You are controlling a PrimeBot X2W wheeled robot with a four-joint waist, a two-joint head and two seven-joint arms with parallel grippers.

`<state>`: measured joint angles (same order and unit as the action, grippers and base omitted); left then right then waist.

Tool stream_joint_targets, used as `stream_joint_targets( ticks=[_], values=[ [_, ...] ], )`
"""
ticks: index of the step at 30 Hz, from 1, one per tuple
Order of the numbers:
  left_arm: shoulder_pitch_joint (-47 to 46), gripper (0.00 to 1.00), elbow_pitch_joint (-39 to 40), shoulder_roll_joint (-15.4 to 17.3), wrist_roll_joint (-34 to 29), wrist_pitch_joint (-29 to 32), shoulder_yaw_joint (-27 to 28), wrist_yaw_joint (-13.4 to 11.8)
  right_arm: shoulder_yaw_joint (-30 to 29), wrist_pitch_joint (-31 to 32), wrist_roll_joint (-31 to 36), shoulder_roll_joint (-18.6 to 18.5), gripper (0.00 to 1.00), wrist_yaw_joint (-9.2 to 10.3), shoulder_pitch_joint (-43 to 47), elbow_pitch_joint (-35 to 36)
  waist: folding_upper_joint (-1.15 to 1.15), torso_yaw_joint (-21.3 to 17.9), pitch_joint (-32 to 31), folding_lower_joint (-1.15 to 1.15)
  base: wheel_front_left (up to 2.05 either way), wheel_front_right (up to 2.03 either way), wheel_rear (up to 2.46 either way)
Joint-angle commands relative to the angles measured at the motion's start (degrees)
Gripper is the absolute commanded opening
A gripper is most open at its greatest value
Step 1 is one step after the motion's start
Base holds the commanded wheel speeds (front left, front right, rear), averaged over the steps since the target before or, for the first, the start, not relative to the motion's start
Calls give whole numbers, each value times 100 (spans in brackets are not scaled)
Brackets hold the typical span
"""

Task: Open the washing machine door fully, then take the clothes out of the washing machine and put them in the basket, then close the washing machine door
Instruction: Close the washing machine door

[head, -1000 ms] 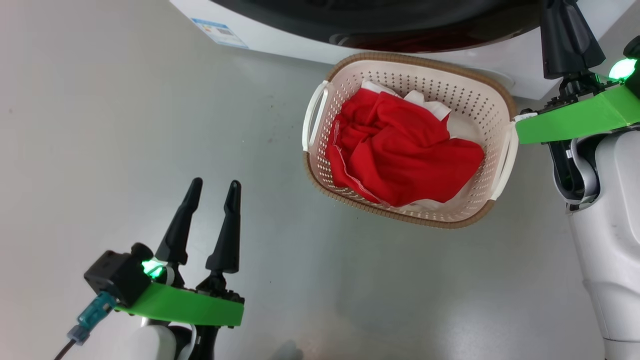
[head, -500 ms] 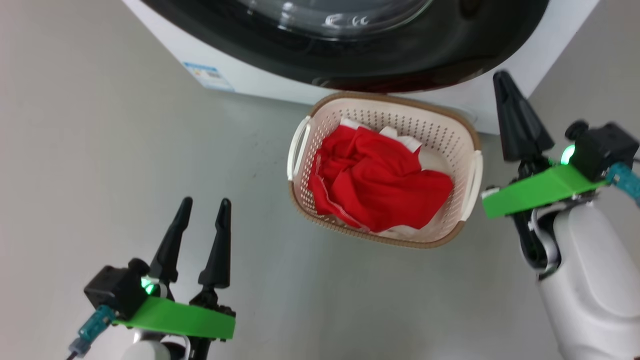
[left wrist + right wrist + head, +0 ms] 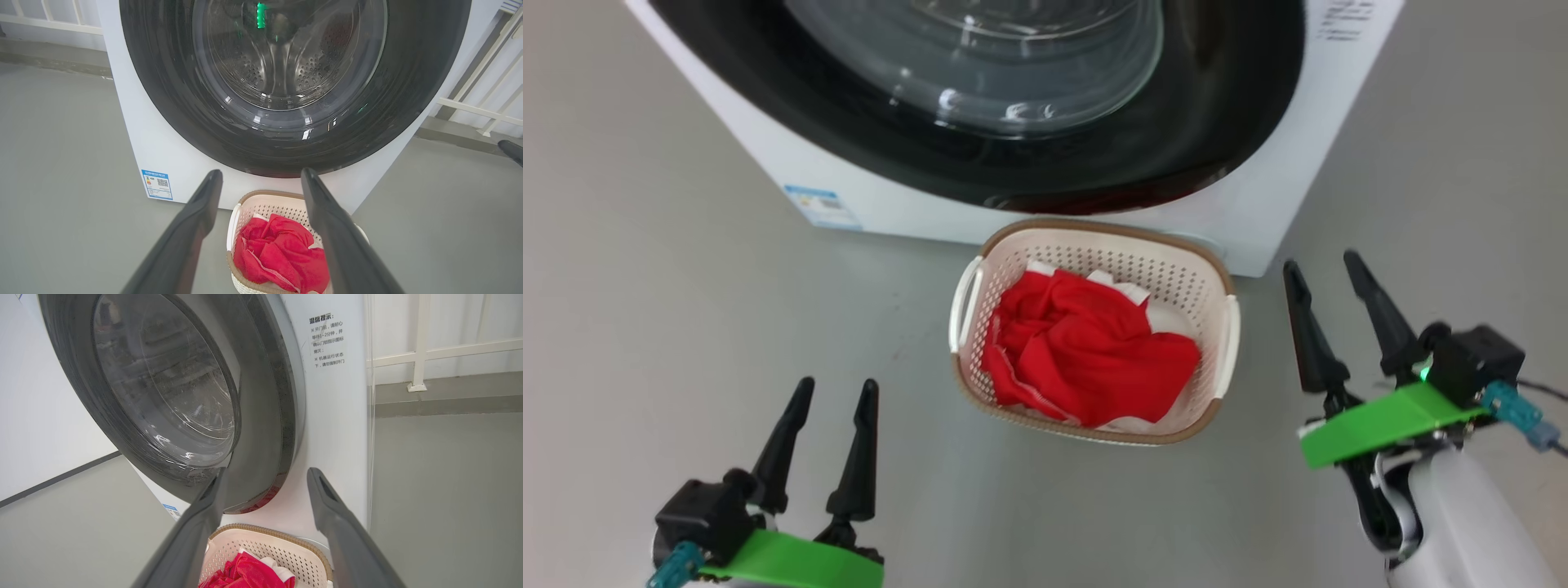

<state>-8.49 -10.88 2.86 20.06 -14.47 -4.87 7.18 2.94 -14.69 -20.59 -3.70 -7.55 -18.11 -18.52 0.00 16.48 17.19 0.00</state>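
While clothes [image 3: 1086, 359] lie in basket [image 3: 1186, 282], left tool [image 3: 838, 385] and right tool [image 3: 1321, 261] spread, empty.

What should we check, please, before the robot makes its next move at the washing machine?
1. The clothes in the basket: ok, the red heap lies inside.
2. The drum emptied: ok, no fabric shows through the glass.
3. The washing machine door shut: cannot tell. It looks flush with the front in the left wrist view, but no latch is visible.
4. The left pincer open and empty: ok.
5. The right pincer open and empty: ok.
6. Both pincers apart from the basket: ok, it stands between them, untouched.
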Motion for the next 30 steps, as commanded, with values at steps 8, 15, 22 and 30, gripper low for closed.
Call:
stream_joint_targets(
  ticks=[8, 15, 22, 30],
  values=[
    [249, 100, 177, 323, -92, -52, 334, 31, 26, -31, -60, 75, 100, 6, 627, 188, 0, -555, -528, 0, 0, 0, 0],
    [425, 100, 235, 421, -80, -52, 434, 31, -89, -31, -101, 80, 100, 6, 1107, 268, 0, -823, -766, 0, 0, 0, 0],
    [524, 100, 274, 512, -79, -52, 503, 31, -263, -31, -102, 81, 100, 6, 1498, 323, 0, -1072, -868, 0, 0, 0, 0],
    [697, 100, 279, 530, -143, -52, 645, 31, -422, -31, -126, 81, 100, 6, 1868, 470, 0, -1317, -1002, 0, 0, 0, 0]
  ],
)
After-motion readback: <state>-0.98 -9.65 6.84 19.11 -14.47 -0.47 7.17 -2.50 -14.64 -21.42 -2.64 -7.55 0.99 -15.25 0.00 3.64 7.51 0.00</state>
